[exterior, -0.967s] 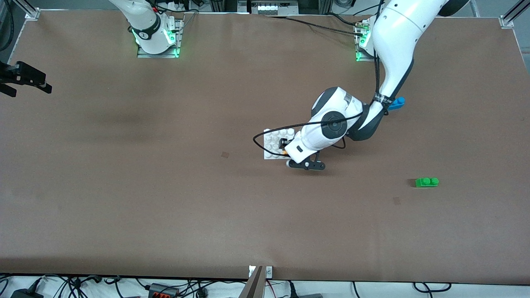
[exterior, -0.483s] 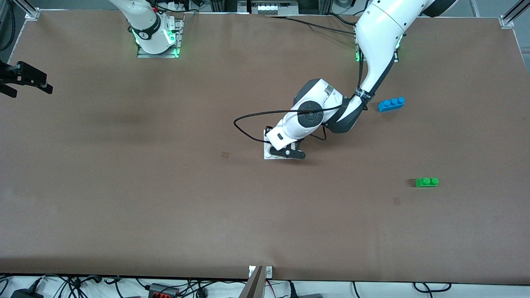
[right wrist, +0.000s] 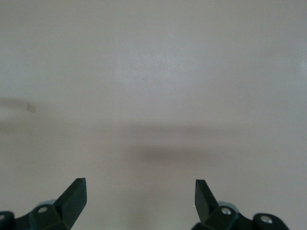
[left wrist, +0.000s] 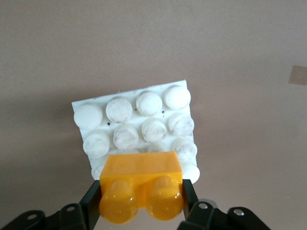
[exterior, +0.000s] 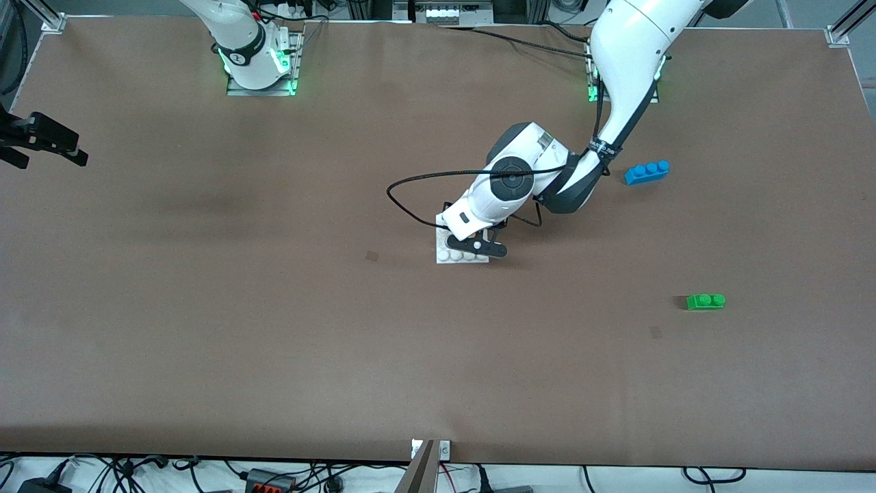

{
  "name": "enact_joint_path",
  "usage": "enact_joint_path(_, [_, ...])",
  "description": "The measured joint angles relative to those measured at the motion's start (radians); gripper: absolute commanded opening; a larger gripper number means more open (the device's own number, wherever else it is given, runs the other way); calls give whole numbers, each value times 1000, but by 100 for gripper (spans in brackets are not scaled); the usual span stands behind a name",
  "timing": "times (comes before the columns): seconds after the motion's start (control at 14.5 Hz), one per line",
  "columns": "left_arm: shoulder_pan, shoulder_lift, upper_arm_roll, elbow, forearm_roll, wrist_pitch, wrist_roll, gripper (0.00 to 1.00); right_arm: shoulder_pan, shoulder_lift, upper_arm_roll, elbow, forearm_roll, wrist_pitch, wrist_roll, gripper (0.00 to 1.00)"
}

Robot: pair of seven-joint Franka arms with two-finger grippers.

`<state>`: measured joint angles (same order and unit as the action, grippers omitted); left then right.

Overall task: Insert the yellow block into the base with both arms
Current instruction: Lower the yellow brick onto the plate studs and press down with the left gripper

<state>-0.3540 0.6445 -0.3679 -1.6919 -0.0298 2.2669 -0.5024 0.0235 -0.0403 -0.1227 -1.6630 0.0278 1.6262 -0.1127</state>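
On the brown table (exterior: 205, 308), the left gripper (left wrist: 141, 203) clamps the yellow block (left wrist: 140, 189) just over the base (left wrist: 139, 127). The right gripper (right wrist: 140, 194) waits at the table's edge, fingers spread, holding nothing.

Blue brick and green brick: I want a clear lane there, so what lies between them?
Nothing: in the front view only bare table shows between the blue brick and the green brick.

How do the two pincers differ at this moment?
The left pincer is shut on the yellow block over the base; the right pincer is open and holds nothing. The left one works mid-table, while the right one waits over bare table. Both are black and two-fingered.
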Motion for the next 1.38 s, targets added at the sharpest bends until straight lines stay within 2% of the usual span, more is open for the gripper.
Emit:
enact_joint_path(1.04, [-53,20,48,-5,6,20,-58,47,9,3,-1,0,0,0,28,100])
enact_joint_path(1.38, [-110,21,97,0,6,44,-117,47,9,3,-1,0,0,0,29,100])
